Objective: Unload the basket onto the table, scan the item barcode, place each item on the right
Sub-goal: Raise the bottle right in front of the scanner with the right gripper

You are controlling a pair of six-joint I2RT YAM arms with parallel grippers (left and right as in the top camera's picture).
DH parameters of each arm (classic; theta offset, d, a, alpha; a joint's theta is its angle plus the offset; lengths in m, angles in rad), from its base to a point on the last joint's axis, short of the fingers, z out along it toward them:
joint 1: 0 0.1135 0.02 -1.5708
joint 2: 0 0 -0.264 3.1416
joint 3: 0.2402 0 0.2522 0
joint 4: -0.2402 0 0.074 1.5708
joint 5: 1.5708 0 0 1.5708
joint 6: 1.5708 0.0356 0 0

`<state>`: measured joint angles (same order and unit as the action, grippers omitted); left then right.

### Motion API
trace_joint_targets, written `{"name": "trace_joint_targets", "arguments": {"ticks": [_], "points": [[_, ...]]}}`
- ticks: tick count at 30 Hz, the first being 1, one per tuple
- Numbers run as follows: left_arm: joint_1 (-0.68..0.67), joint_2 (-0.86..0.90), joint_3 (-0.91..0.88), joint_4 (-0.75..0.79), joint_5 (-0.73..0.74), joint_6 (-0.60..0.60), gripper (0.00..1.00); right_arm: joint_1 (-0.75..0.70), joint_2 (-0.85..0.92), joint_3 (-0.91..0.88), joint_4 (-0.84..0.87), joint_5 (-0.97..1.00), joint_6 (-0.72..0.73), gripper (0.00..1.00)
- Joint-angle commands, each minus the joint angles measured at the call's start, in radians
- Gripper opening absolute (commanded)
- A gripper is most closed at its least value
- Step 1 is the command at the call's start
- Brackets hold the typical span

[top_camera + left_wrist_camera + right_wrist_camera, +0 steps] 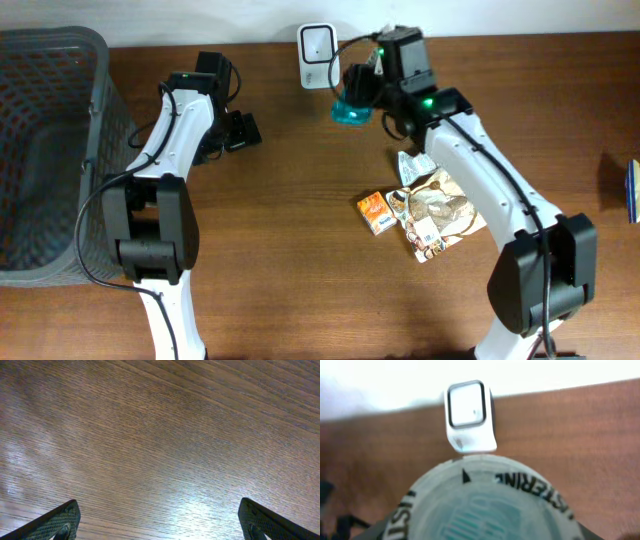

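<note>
right wrist view: right gripper (356, 98) grasps the teal mouthwash bottle (480, 505), just before the white scanner (468, 415) at the desk's (300, 250) far edge. left gripper (157, 512) hovers low over the desk, spread wide, beside a grey basket (60, 60).

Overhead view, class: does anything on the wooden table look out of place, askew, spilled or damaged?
Only the crumpled pale snack packets right of centre: they overlap in a skewed heap, with a small orange carton tilted beside them. Nothing looks spilled. The teal mouthwash bottle sits in the right gripper before the white scanner.
</note>
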<state>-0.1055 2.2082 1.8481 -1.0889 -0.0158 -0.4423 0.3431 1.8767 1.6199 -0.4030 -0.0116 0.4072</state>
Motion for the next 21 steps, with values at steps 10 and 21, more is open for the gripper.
{"name": "trace_joint_targets", "arguments": {"ticks": [10,21], "points": [[-0.003,-0.03,-0.005,-0.001,-0.007,0.002,0.99,0.008,0.166,0.224,0.196,-0.166,0.283,0.58],[-0.003,-0.03,-0.005,-0.001,-0.007,0.002,0.99,-0.025,0.48,0.693,0.019,-0.181,0.599,0.58]]}}
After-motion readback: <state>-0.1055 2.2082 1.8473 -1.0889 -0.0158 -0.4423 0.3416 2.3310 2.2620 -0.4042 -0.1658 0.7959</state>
